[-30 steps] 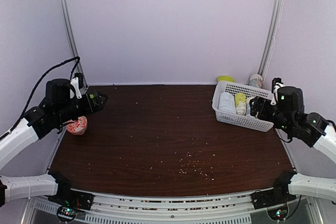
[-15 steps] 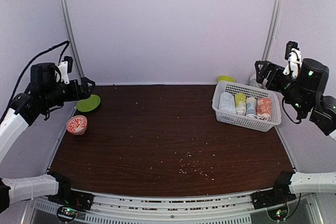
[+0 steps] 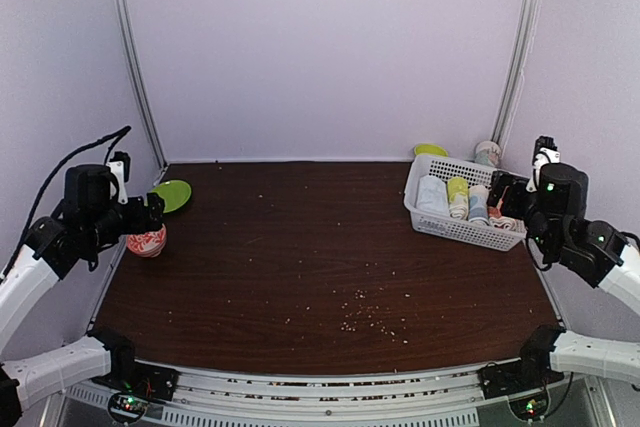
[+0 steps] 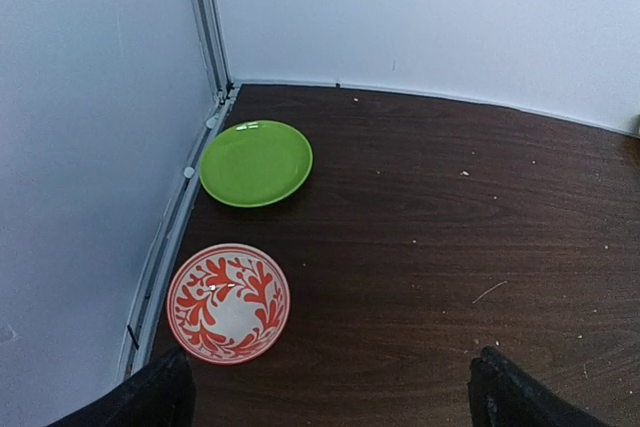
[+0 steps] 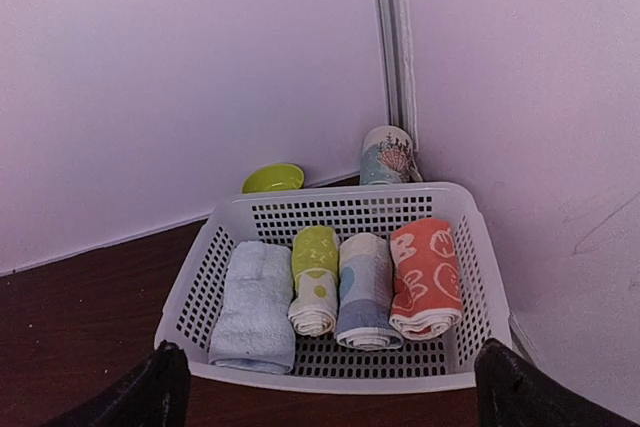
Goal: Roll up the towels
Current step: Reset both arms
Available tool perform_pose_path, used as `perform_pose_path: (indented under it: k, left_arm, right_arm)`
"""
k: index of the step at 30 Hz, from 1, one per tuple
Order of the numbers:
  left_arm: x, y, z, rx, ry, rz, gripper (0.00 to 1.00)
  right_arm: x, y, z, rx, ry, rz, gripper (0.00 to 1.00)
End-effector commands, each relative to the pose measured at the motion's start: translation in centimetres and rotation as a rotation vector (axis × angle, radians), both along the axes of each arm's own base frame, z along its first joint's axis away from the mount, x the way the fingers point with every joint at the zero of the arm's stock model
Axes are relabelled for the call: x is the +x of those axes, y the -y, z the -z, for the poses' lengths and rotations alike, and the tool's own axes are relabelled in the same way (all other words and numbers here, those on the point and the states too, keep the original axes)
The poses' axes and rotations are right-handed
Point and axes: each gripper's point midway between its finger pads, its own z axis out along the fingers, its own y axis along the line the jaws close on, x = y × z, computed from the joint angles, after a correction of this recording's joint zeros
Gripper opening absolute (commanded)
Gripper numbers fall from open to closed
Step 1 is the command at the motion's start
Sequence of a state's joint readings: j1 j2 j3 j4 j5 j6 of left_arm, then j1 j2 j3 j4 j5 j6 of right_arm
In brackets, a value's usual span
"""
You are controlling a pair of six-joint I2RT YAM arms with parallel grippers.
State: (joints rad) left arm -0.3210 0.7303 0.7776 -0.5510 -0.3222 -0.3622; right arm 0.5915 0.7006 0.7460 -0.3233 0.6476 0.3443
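Right gripper (image 5: 335, 397): fingers spread wide, holding nothing, hovering just in front of the basket (image 5: 330, 205). Left gripper (image 4: 330, 392): also spread and empty, above the red-patterned bowl (image 4: 228, 302). Blue towel (image 5: 366, 292) and orange towel (image 5: 426, 277) lie rolled, side by side, in the basket. Judgement: rolling looks complete; next move only needs the arms parked.

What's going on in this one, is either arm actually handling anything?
Nothing is held right now; both grippers are open and empty. The left gripper hangs above a red-patterned bowl and a green plate. The right gripper faces the white basket, where four rolls lie side by side: a pale roll, a yellow-green roll, the light blue towel and the orange towel. Both towels look already rolled.
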Motion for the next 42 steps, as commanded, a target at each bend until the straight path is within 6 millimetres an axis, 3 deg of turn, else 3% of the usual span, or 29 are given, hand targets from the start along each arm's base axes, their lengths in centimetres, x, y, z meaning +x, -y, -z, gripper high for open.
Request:
perform_pose_path:
  k: [1,6,11,32,42]
  left_arm:
    - [0.0,-0.3,-1.5,-0.017,0.077,-0.022,0.98]
    - [0.2,-0.3,-1.4,-0.032,0.077,-0.032,0.98]
    - [0.5,-0.1,-1.1,-0.038,0.064,-0.028,0.98]
    - [0.6,0.2,-0.8,-0.06,0.081,-0.017,0.98]
    - [0.5,0.1,-0.8,-0.066,0.081,-0.029,0.98]
  right_arm:
    - [-0.5,1.9,1.3,0.206,0.016,0.019,1.0]
    - [-1.6,3.0,0.4,0.198,0.103,0.025,1.0]
    - [-1.8,3.8,0.8,0.145,0.105,0.055,1.0]
    - [-1.8,4.0,2.8,0.352,0.246,0.086,1.0]
    - [-1.7,3.9,3.2,0.337,0.217,0.084,1.0]
